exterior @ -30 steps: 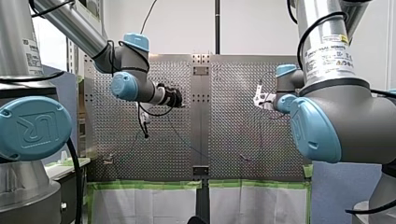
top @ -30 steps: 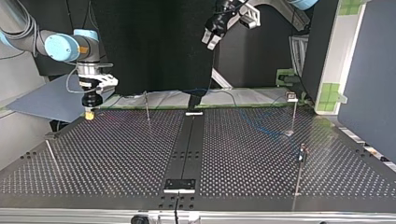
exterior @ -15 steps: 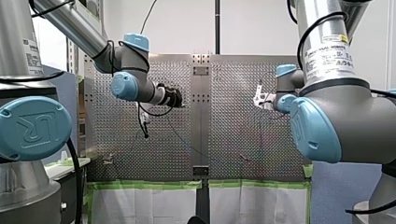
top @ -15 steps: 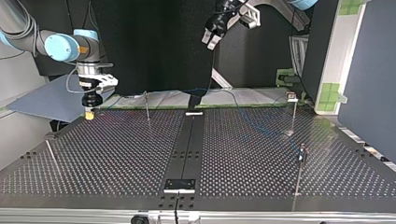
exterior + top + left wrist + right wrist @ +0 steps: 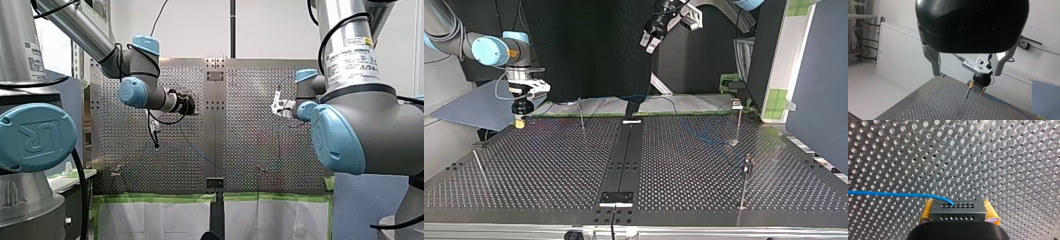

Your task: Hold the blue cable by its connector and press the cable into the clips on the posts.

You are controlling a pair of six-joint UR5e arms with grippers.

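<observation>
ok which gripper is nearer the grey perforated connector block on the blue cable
Right. My right gripper has its jaws shut on the grey perforated connector block. My left gripper hangs open high above the perforated metal table, well apart from it.

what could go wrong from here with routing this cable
1. The connector is pinched only at its sides by the right jaws' yellow pads. Tension in the blue cable could twist it or pull it loose.
2. The cable lies slack across the table among thin posts, so it may snag on one.
3. The left jaws are open, empty and raised high above the table, so nothing guides the slack.
</observation>
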